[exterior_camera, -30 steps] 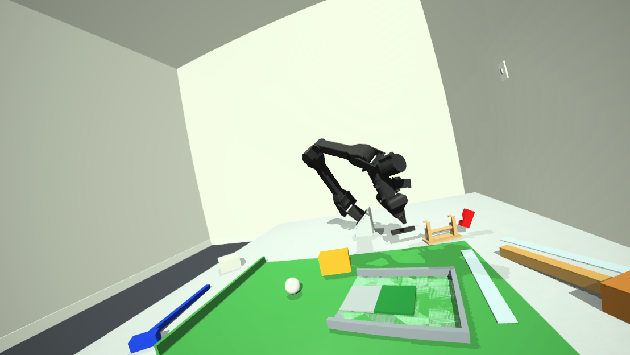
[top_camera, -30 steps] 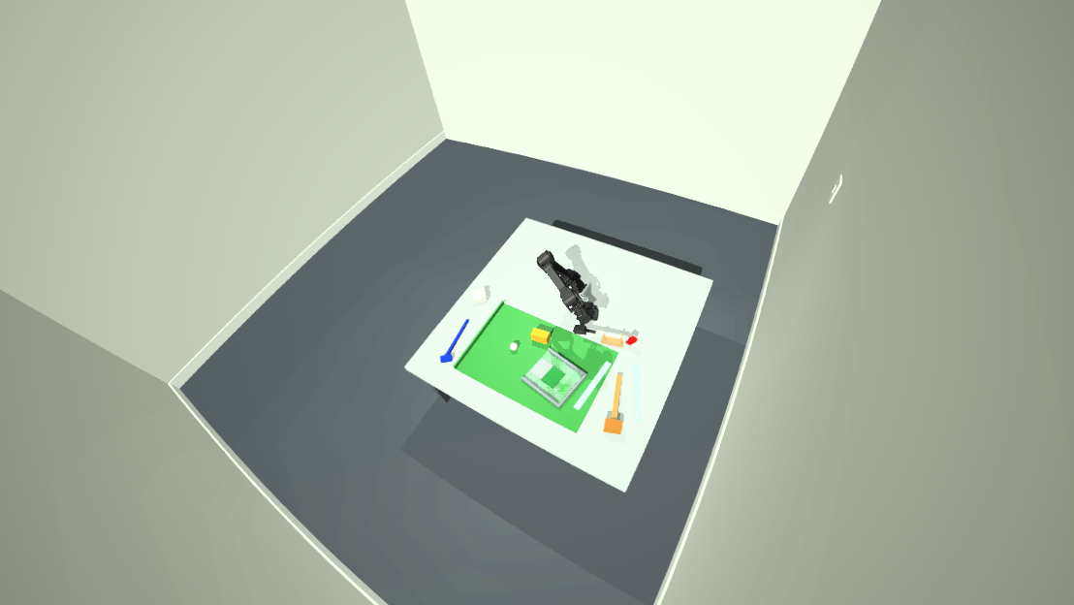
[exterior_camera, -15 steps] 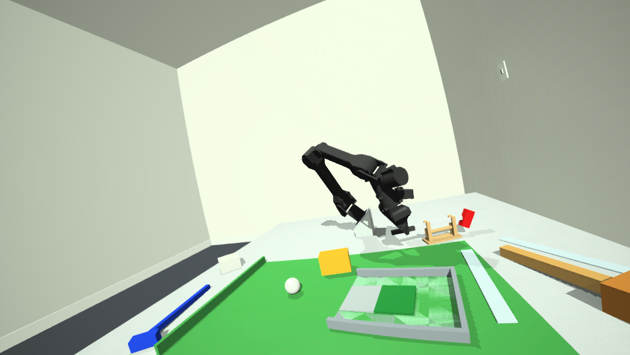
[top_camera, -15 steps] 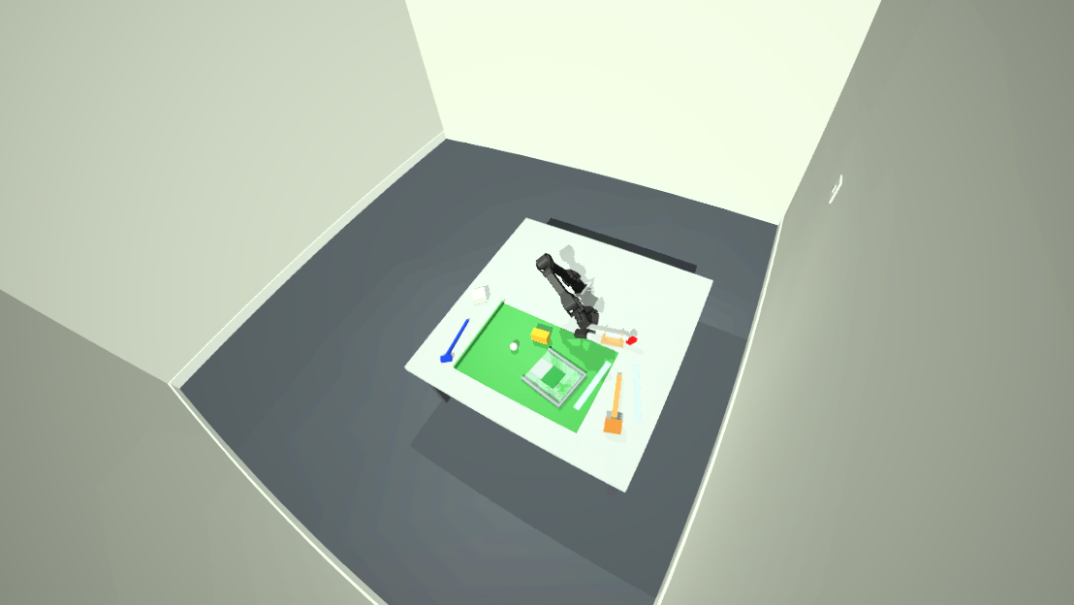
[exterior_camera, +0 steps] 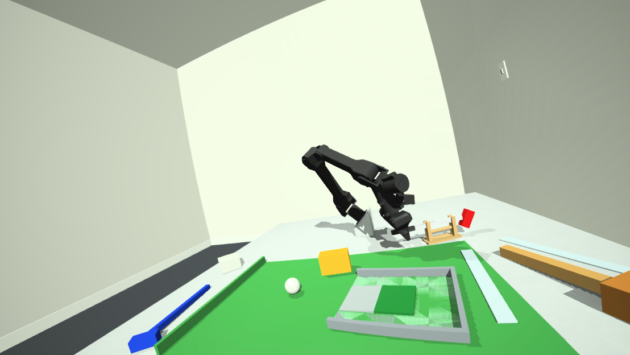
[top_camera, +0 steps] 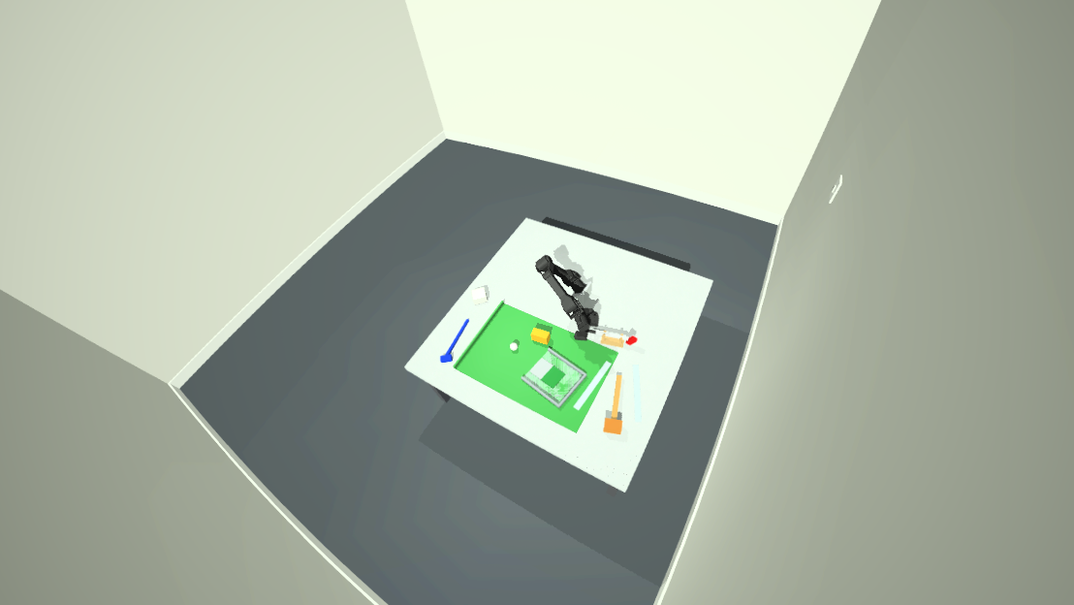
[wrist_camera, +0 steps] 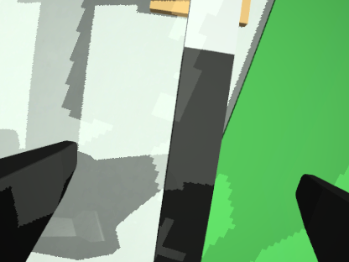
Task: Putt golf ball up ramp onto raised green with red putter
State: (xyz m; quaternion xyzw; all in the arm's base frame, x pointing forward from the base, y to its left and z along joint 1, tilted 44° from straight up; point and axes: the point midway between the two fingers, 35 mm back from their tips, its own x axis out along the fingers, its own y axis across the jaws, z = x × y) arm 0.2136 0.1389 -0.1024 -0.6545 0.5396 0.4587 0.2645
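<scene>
Red putter [exterior_camera: 466, 217] on its wooden rack [exterior_camera: 440, 232] — gripper [exterior_camera: 406, 234] wide open over its dark grip.

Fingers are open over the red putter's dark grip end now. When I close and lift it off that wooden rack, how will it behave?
The red putter looks like a straight rigid bar, so probably no flop. With the gripper at the dark grip, far from the red head, it may droop head-down. The smooth, narrow grip could twist between the fingers.
</scene>
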